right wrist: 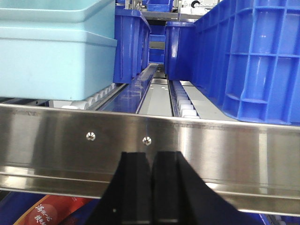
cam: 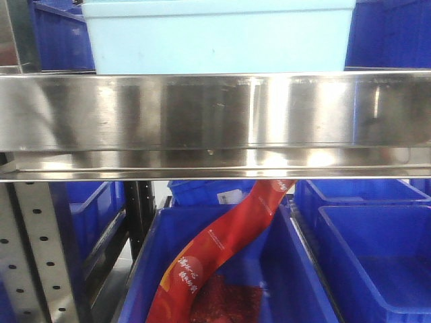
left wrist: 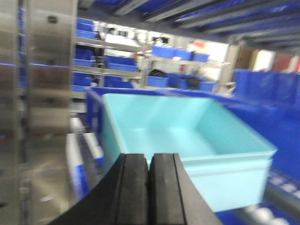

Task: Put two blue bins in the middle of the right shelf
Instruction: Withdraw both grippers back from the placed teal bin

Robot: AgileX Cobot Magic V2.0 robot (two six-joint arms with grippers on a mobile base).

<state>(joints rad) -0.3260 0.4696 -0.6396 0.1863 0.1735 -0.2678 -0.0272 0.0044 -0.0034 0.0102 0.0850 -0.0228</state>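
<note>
Bins (right wrist: 51,51), pale blue, apparently nested, sit on shelf rollers behind the steel front rail (right wrist: 225,154); open lane alongside, dark blue crates (right wrist: 253,56) beyond. Both jaws closed, empty.

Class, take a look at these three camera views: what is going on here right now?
A two-armed robot faces a steel shelf rail. A pale blue bin sits on the rollers behind it, empty inside, among dark blue crates. Both the left gripper and right gripper are shut on nothing; neither touches the bin. Below, a red packet lies in a blue crate.
</note>
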